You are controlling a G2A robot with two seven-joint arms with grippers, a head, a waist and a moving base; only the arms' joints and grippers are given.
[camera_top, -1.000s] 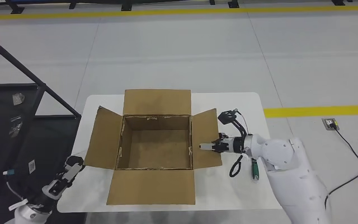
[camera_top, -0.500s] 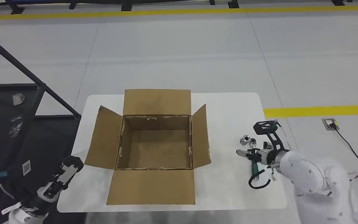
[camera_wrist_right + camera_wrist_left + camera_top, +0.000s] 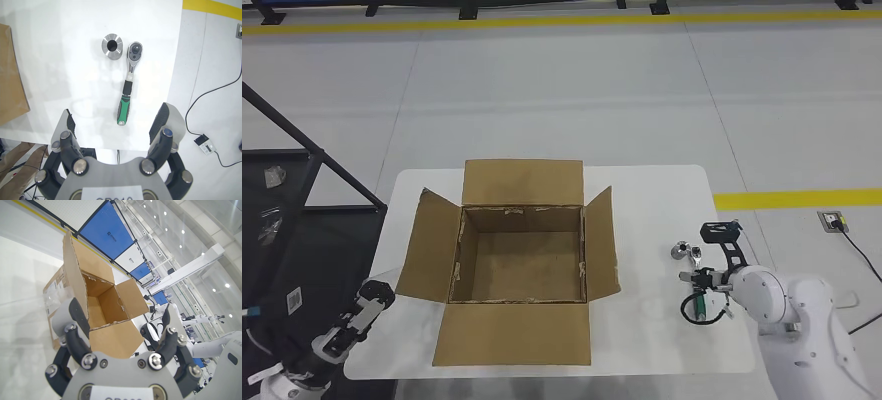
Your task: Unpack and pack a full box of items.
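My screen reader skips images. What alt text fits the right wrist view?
The open right gripper hangs above a green-handled ratchet on the white table, a steel socket beside its head. A box flap is nearby.

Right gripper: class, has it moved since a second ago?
Yes. The right gripper drew back from the box toward the table's right edge, above the wrench.
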